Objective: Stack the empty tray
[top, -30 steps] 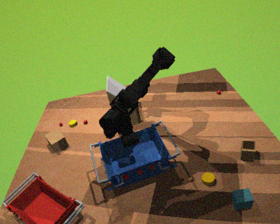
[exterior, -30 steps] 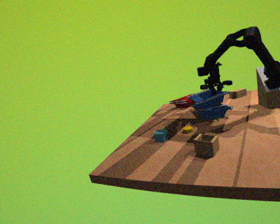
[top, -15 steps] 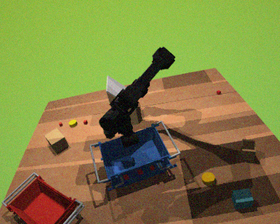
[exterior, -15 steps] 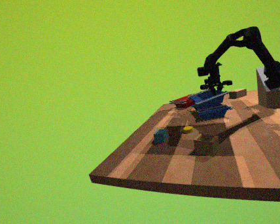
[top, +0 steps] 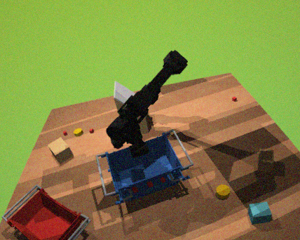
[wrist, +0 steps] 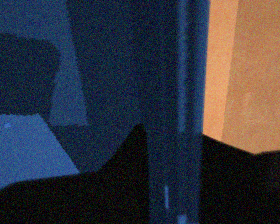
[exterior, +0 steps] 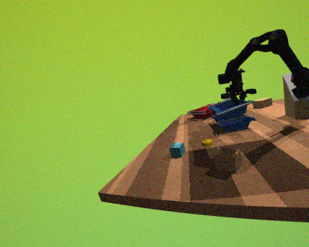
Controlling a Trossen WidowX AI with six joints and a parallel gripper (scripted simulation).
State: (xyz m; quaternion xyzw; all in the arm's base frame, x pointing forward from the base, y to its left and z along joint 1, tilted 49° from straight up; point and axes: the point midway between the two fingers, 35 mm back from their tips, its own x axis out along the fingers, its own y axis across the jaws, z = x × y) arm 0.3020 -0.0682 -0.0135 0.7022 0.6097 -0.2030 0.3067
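Observation:
My gripper (top: 139, 151) (exterior: 238, 101) (wrist: 154, 130) is shut on the far wall of the upper blue tray (top: 143, 191) (exterior: 229, 112) (wrist: 172, 75), the empty one, which it holds above the other blue tray. Light and shadow patches lie on its bare floor. Its wire bars (top: 101, 175) (top: 182, 147) stand out beyond its left and right ends. The lower blue tray (exterior: 239, 125) stands on the table right beneath. Its bars and load are mostly hidden. Red spots (top: 150, 184) show at the near side in the top view. I cannot tell whether the trays touch.
A red tray (top: 55, 206) (exterior: 201, 113) with folded-out bars stands to the left. A tan block (top: 60, 149) (exterior: 262, 103), teal block (top: 259, 212) (exterior: 177, 150), yellow disc (top: 223, 191) (exterior: 206, 142) and shadowed box (exterior: 225, 162) lie around. The arm's pale base block (exterior: 291, 102) stands behind.

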